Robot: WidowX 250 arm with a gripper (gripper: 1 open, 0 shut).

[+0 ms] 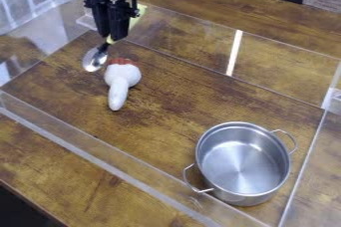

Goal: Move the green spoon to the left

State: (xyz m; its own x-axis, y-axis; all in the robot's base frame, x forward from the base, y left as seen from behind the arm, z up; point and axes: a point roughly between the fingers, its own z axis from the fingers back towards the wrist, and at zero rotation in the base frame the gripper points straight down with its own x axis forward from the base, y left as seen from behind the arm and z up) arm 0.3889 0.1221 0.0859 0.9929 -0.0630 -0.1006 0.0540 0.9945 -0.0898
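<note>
Gripper [112,36] is closing round the green spoon's handle, upper left of frame; silver bowl [95,59] is pointing down-left, toward frame left.

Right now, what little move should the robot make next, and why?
Perhaps a small sideways shift toward the tray's left side, keeping clear of the mushroom toy: the gripper is at the green spoon, whose silver bowl hangs close beside that toy. I can't tell how firmly it is gripped.
</note>
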